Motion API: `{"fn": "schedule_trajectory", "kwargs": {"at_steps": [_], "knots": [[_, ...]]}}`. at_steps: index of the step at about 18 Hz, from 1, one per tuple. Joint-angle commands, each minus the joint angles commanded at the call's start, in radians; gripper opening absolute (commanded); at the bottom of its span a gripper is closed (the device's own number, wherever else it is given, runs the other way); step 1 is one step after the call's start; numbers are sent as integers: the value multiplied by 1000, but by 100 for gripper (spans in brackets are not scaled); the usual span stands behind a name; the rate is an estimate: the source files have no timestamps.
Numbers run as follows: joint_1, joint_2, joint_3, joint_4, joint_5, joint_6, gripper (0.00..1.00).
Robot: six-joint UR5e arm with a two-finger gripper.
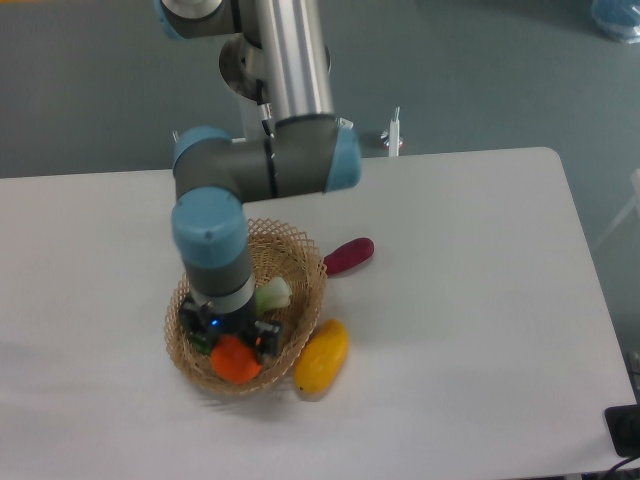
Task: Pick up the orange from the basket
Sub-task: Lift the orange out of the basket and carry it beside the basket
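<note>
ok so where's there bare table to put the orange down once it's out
The table is bare across its whole right side, from the dark red fruit and mango to the right edge. The far left, beyond the basket, is also bare. It is crowded at the basket, where the tool, orange and a pale green vegetable sit, with the mango against its rim.

Even, fairly bright light falls from overhead, with no harsh glare on the white bench (470,300), which reads slightly grey-lilac. Shadows are soft: a faint smudge lies under the basket (305,262) toward 6 o'clock, and another under the yellow fruit (322,356). The arm's metal tube (295,50) carries a pale lengthwise sheen. Focus is mildly soft throughout, with coarse detail and some compression grain; the pincer (234,345) is dark and hard to resolve.
</note>
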Motion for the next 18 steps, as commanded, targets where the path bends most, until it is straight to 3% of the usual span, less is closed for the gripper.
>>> {"fn": "schedule_trajectory", "kwargs": {"at_steps": [3, 7, 9, 18], "knots": [[67, 37, 24, -69, -22, 95, 70], [163, 57, 98, -224, -43, 242, 69], [204, 60, 132, -269, -45, 293, 68], [273, 69, 143, -296, -45, 367, 67]]}}
